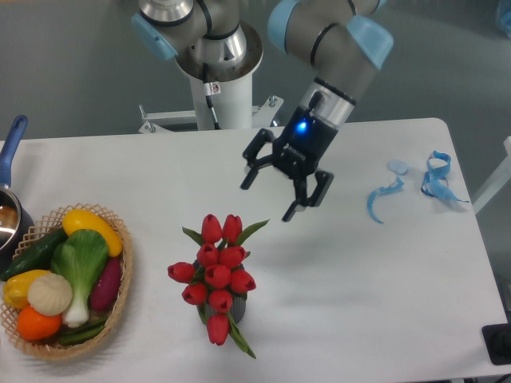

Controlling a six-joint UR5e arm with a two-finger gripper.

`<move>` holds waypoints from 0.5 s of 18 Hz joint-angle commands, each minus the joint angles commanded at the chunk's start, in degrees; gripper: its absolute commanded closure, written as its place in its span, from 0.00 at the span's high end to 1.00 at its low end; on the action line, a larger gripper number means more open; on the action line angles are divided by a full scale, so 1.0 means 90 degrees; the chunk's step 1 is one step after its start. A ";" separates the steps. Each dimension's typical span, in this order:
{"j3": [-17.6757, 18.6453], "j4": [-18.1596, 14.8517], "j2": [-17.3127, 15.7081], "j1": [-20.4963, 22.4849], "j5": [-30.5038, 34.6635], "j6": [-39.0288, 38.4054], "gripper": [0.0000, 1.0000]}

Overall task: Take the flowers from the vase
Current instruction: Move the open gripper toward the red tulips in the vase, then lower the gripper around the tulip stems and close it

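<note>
Gripper (270, 199) spread wide and empty at one o'clock of the flowers (217, 275), apparently to straddle the bunch standing in vase (237, 309).

Basket: woven wicker basket (120, 297), near left of white table (359, 303).
Contents: colourful toy vegetables (68, 271) heaped inside.
Pot: dark pot with blue handle (11, 159), left edge, cropped.
Ribbon: light-blue curled ribbon pieces (419, 185), far right.
</note>
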State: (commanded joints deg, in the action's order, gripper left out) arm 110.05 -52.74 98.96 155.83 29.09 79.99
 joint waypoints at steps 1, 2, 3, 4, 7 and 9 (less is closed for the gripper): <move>-0.0059 0.0039 0.0059 -0.0029 -0.0010 -0.0117 1.00; -0.0117 0.0107 0.0137 -0.0088 -0.0010 -0.0253 1.00; -0.0176 0.0214 0.0224 -0.0146 -0.0010 -0.0400 1.00; -0.0215 0.0350 0.0312 -0.0234 -0.0010 -0.0488 1.00; -0.0322 0.0742 0.0615 -0.0449 0.0000 -0.0538 1.00; -0.0546 0.0752 0.0810 -0.0547 0.0019 -0.0596 1.00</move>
State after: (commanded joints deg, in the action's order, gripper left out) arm 105.13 -45.97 106.25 150.91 29.27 74.62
